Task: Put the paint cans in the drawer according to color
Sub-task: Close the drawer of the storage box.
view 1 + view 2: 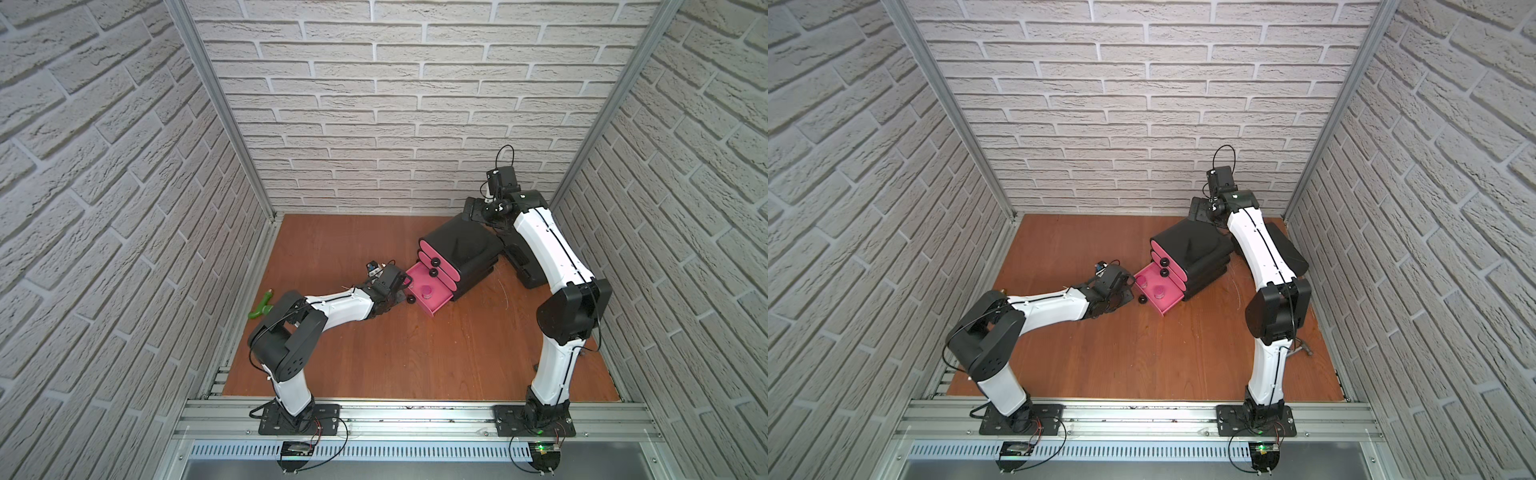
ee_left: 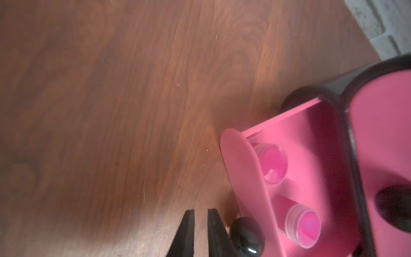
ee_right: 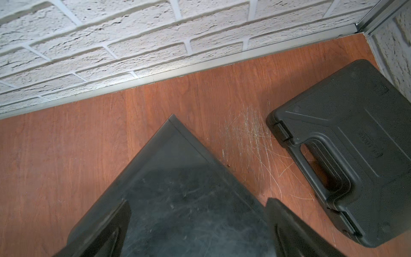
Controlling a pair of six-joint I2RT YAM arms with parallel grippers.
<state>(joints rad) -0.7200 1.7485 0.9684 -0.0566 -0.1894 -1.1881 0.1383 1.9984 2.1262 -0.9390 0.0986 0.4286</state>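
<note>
The drawer cabinet (image 1: 465, 249) (image 1: 1196, 245) is black, with its two upper pink fronts closed. Its bottom drawer (image 1: 434, 308) (image 2: 242, 169) is pulled out. Two pink-lidded paint cans (image 2: 272, 165) (image 2: 303, 224) stand inside it, seen in a top view (image 1: 1143, 283) (image 1: 1159, 292). My left gripper (image 2: 201, 210) (image 1: 400, 293) is low over the wood beside the drawer's black knob (image 2: 244, 235). It is almost shut, with nothing between its fingers. My right gripper (image 3: 198, 200) (image 1: 478, 212) stands open astride the cabinet's back corner; I cannot tell whether it touches.
A flat black case (image 3: 347, 151) (image 1: 1287, 249) lies behind the cabinet near the right wall. A green Y-shaped tool (image 1: 262, 307) lies at the left edge behind my left arm. A grey hammer (image 1: 1303, 350) shows partly behind my right arm. The back wall is close.
</note>
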